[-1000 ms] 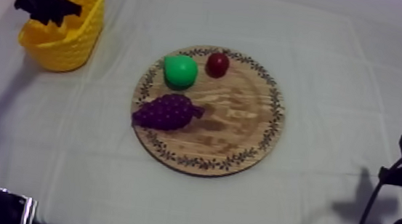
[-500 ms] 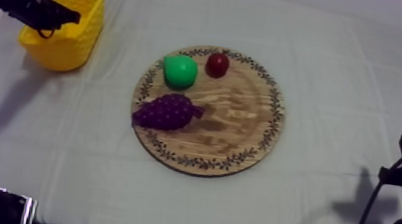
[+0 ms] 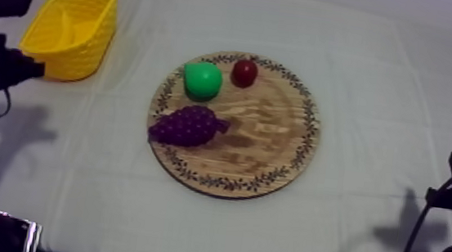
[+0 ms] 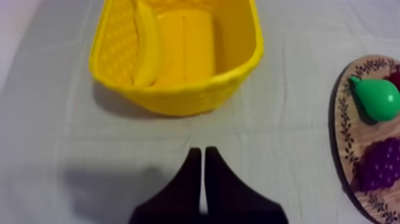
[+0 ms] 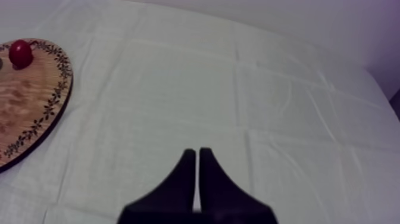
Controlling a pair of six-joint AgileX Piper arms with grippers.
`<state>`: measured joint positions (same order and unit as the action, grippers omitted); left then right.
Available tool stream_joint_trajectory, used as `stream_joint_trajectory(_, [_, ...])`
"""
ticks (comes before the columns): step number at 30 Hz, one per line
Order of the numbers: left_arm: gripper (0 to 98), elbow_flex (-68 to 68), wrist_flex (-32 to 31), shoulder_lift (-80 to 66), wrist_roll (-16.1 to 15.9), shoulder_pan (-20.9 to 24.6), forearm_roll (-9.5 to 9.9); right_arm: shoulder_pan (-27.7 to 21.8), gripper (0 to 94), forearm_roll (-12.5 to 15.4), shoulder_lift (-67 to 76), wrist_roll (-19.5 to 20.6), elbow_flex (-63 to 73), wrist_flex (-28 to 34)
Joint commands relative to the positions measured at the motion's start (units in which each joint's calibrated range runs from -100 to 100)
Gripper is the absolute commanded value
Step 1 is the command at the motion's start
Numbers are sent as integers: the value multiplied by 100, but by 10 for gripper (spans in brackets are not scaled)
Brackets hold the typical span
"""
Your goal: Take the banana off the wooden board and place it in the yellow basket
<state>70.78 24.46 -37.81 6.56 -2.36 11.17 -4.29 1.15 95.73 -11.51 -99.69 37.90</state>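
the banana [image 4: 146, 47] lies inside the yellow basket [image 4: 178, 98], along one wall. the left jaws are pressed together on nothing just beside the basket; the right jaws, likewise narrow and empty, hang well apart from the basket, past the wooden board [image 5: 30, 101].

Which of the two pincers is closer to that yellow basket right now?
The left. The left pincer sits shut just in front of the basket, apart from it. The right pincer rests shut far off, on the other side of the wooden board.
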Motion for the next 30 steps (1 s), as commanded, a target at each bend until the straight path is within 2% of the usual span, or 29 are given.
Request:
stream_joint_trajectory(1, [2, 807, 7, -1525, -336, 55, -317, 0, 3, -1, 2, 1, 3, 1])
stream_joint_trajectory(6, [2, 1470, 349, -3029, -618, 141, -690, 0, 3, -1, 2, 1, 3, 1])
stream_joint_trajectory(9, [2, 1701, 769, -4122, -672, 197, -801, 0, 3, -1, 2, 2, 3, 1])
stream_joint_trajectory(12, [2, 1865, 1045, -4772, -699, 133, -824, 0, 3, -1, 2, 1, 3, 1])
stream_joint_trajectory(17, [2, 2353, 1163, -5611, -720, 150, -848, 0, 3, -1, 2, 3, 3, 1])
stream_joint_trajectory(27, [1, 2681, 1493, -6166, -805, 314, -921, 0, 3, -1, 2, 1, 3, 1])
stream_joint_trajectory(30, [1, 2728, 1387, -6184, -652, 327, -926, 0, 3, -1, 2, 1, 3, 1])
